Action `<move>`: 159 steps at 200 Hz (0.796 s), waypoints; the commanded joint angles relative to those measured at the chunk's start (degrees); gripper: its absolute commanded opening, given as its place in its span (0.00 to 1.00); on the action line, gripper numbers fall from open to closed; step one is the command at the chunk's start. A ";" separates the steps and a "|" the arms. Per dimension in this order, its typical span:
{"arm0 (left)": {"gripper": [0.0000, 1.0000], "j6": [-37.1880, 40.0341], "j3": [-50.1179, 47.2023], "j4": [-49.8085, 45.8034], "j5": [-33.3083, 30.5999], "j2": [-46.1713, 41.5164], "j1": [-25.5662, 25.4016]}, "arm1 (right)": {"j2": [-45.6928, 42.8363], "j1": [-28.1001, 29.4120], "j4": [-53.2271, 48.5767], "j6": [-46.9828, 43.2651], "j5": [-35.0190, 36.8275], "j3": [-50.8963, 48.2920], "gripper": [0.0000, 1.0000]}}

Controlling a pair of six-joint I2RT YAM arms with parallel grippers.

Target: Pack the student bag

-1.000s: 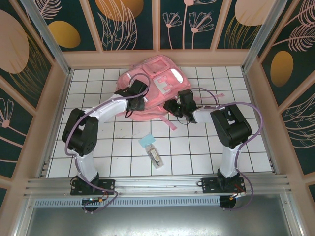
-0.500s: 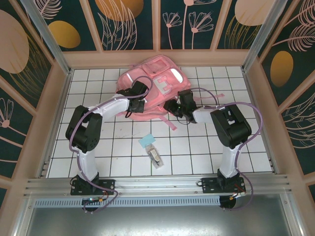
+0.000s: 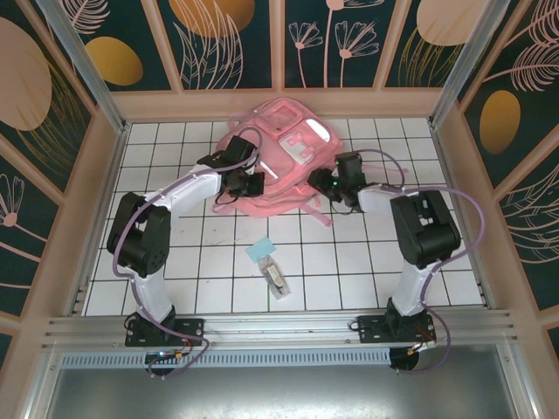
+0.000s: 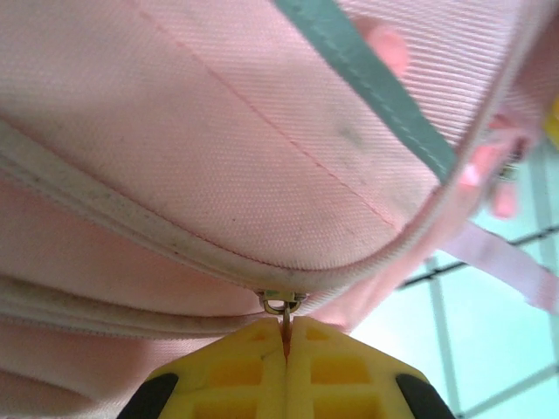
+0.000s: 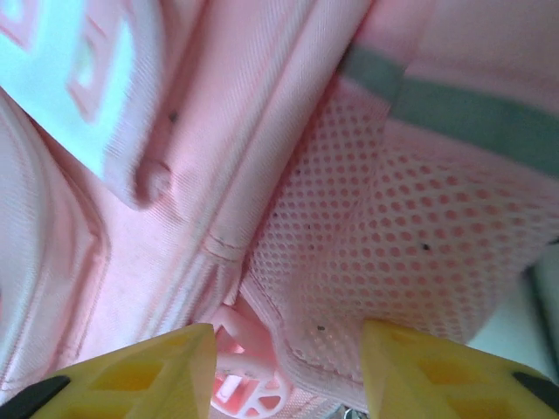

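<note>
Student bag (image 3: 278,122): a large pink fabric backpack that lay flat at the far middle of the white tiled table (image 3: 218,262), glossy front pockets upward, straps trailing nearward. Close views showed its zip pull (image 4: 284,307), a grey stripe and a mesh side pocket (image 5: 410,227).

Matt woven pink cloth of the student bag (image 4: 218,113), perforated mesh side pocket (image 5: 419,244), metal zipper pull (image 4: 284,308).

The bag (image 3: 278,161) lies at the far middle of the table (image 3: 175,262). The left end effector (image 3: 251,184) meets its left edge at a zip pull (image 4: 284,307), the right end effector (image 3: 320,182) its right side. Nearer, mid-table, lie a card (image 3: 260,250) and a packet (image 3: 277,281).
</note>
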 commanded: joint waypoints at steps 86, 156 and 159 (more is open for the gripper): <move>0.00 -15.58 1.47 21.33 18.26 0.20 -6.93 | -22.03 0.62 -5.02 13.60 -11.16 -7.87 0.55; 0.00 -14.07 -2.37 19.17 14.90 -1.98 -8.00 | -12.91 3.59 11.53 24.19 -11.37 -8.90 0.49; 0.00 -13.92 -2.48 18.97 14.76 -2.10 -8.04 | -12.51 3.61 12.12 24.44 -11.16 -8.88 0.48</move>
